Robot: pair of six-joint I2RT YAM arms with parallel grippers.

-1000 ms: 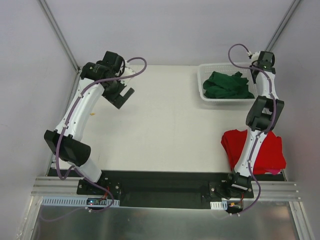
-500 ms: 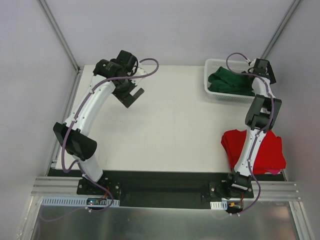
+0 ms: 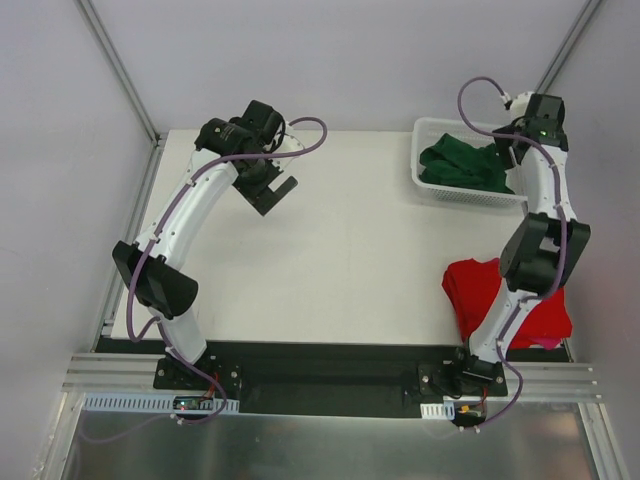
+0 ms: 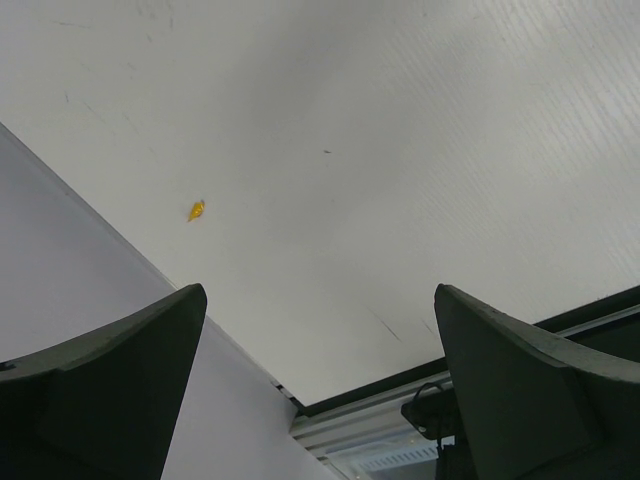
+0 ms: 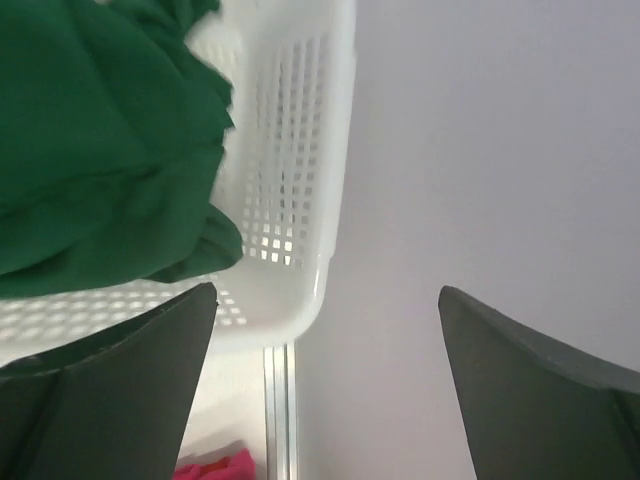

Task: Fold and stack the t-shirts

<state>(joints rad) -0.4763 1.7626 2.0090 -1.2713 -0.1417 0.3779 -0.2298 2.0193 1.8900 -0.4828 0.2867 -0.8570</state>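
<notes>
A dark green t-shirt (image 3: pixel 460 165) lies crumpled in the white mesh basket (image 3: pixel 470 197) at the back right. In the right wrist view the green t-shirt (image 5: pixel 90 150) fills the upper left, inside the basket (image 5: pixel 290 150). A bright red t-shirt (image 3: pixel 472 290) lies folded at the near right, partly hidden by the right arm, and a bit of the red t-shirt (image 5: pixel 215 468) shows in the right wrist view. My right gripper (image 3: pixel 520 150) (image 5: pixel 325 300) hangs open beside the basket's right end, holding nothing. My left gripper (image 3: pixel 277 195) (image 4: pixel 318 295) is open over bare table at the back left.
A small yellow scrap (image 4: pixel 196 210) lies on the white table (image 3: pixel 350 250) near its left edge. Grey walls close in the table at the left, back and right. A black base strip (image 3: pixel 330 365) runs along the near edge.
The right gripper has opened and drawn back to the right of the basket, which has shifted to the right. The left arm has swung to the right.
</notes>
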